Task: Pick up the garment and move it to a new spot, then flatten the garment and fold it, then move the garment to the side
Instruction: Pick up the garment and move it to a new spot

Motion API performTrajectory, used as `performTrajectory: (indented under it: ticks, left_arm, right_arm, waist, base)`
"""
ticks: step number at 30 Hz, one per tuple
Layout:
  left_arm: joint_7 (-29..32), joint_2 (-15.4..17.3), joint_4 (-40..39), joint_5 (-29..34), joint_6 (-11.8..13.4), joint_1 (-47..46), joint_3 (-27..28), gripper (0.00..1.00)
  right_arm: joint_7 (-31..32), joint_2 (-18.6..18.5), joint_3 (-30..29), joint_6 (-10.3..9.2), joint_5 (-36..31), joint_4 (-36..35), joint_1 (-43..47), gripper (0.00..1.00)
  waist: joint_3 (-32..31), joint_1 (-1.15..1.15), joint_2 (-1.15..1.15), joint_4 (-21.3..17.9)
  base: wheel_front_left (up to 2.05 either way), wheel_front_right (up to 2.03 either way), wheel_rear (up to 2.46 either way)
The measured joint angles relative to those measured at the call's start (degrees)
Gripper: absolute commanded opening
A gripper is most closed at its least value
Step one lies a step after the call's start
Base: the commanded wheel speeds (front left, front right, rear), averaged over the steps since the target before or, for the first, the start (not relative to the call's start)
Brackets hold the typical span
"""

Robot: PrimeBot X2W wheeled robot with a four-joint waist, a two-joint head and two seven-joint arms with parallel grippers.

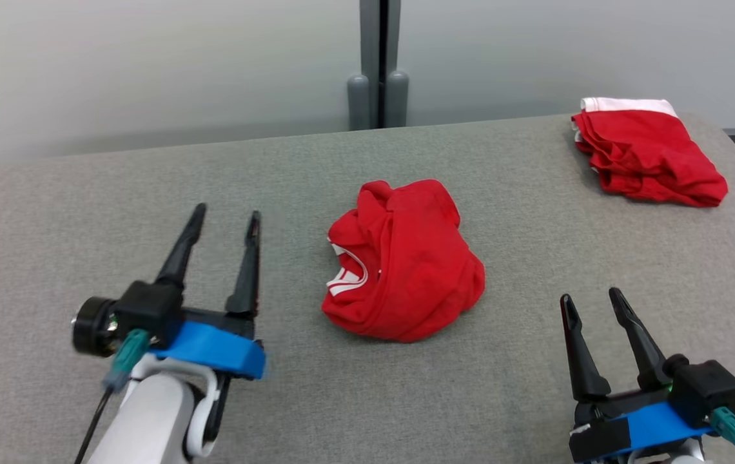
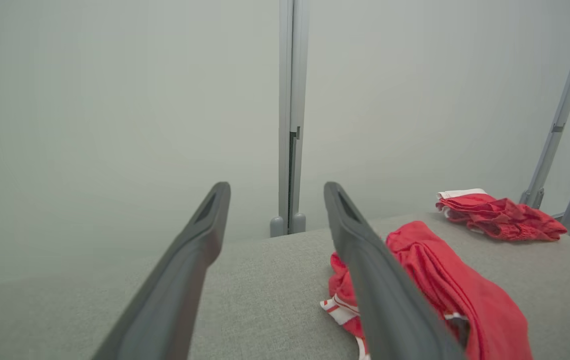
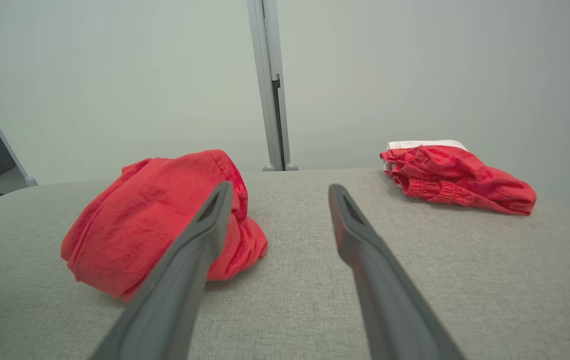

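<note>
Left claw spread wide and pinching nothing, hovering high over the grey padded table, just left of the garment; right claw likewise spread and empty, nearer the front edge, off to the garment's right. Sitting mid-table in a crumpled red heap, white trim peeking out on the left side, touched by neither claw. Not flattened, not folded, not set aside. Looks like the gap ahead of flattening, or else the very first pick; cannot tell which from the heap alone. Either way, calls next for a pinch on cloth: closing in from both flanks, dropping the fingertips to the table, catching an edge or the trim rather than the fat middle of the bundle, then lifting and pulling apart to open it out. Worth watching: soft fabric likely to drag and bunch, thin layers easy to miss against the padded top. Now the count. Claws: two. Red garments: two, meaning the crumpled one in the middle plus a folded red piece with a white band, parked at the far right corner, well apart. Tables: one. Grey post against the wall behind: one.
</note>
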Motion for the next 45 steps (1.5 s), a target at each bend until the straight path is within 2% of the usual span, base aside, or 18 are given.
performTrajectory:
  ticks: [7,16,27,45]
  left_arm:
    - [0.0,-0.5,-8.3,3.8,-0.3,9.0,9.8,1.00]
    - [0.0,-3.0,-9.9,7.8,-2.3,17.5,18.4,1.00]
    - [0.0,-5.8,-7.7,11.2,-5.1,21.9,22.2,1.00]
    - [0.0,-7.7,-7.5,14.1,-6.9,22.7,25.5,1.00]
  right_arm:
    - [0.0,0.0,-1.3,0.00,0.0,0.4,1.3,1.00]
    - [0.0,0.0,-2.6,-0.01,0.0,1.8,2.7,1.00]
    - [0.0,0.0,-2.6,-0.01,0.1,3.7,4.9,1.00]
    - [0.0,0.0,-2.6,0.00,0.3,5.0,5.4,1.00]
  waist:
    - [-1.4,0.00,0.01,2.9]
    - [-3.4,0.01,0.01,5.6]
    - [-5.2,0.01,0.01,6.1]
    - [-5.7,0.01,0.01,5.3]
  base:
    - [0.00,0.00,0.00]
    - [0.00,0.00,0.00]
    - [0.00,0.00,0.00]
    - [0.00,0.00,0.00]
